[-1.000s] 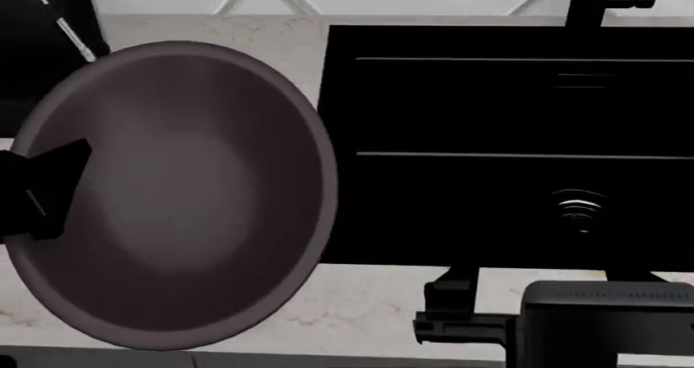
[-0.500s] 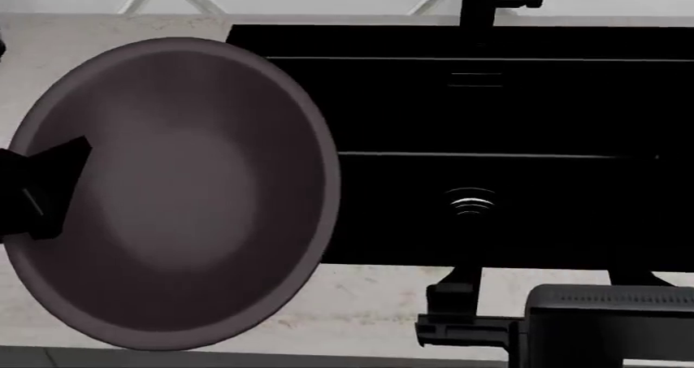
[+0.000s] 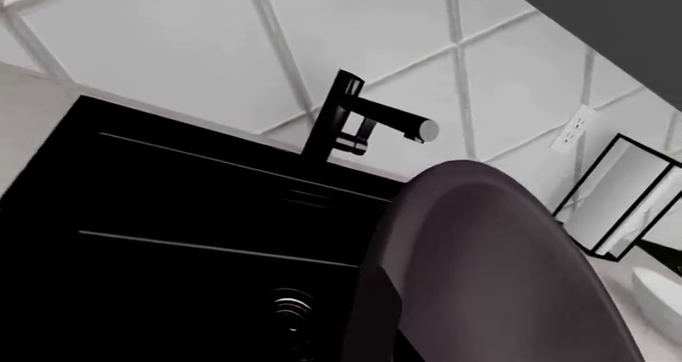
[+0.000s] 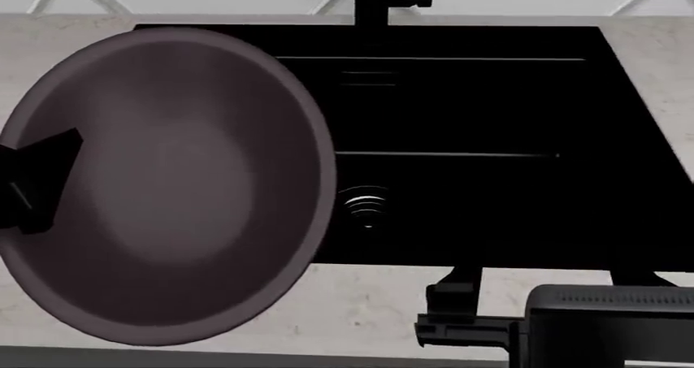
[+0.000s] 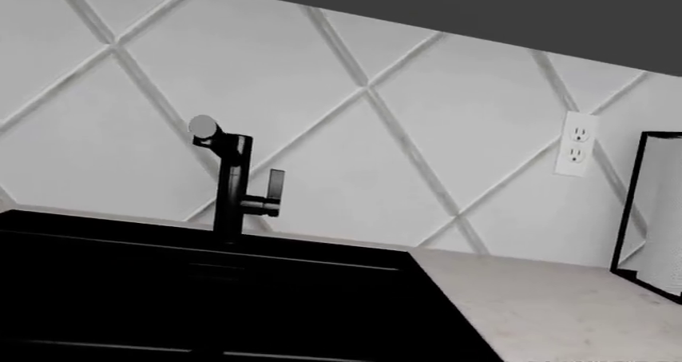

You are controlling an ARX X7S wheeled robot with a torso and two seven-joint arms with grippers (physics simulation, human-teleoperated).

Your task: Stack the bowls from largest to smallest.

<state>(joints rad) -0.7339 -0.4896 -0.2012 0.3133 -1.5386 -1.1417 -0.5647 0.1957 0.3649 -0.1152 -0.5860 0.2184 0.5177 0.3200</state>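
Brown bowl [image 4: 174, 181] is hanging tilted up in the air over the sink's [image 4: 488, 140] left edge with the left claw [image 4: 32, 181] pinching its rim, while the white bowl [image 3: 660, 294] it's heading for is sitting off past the sink by the towel frame [image 3: 624, 194].

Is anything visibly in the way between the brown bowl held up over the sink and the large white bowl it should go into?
Nothing visible does. The brown bowl hangs on the left pincer above the black sink. Only a white sliver, possibly a bowl, shows beside the paper-towel frame; the counter between is clear.
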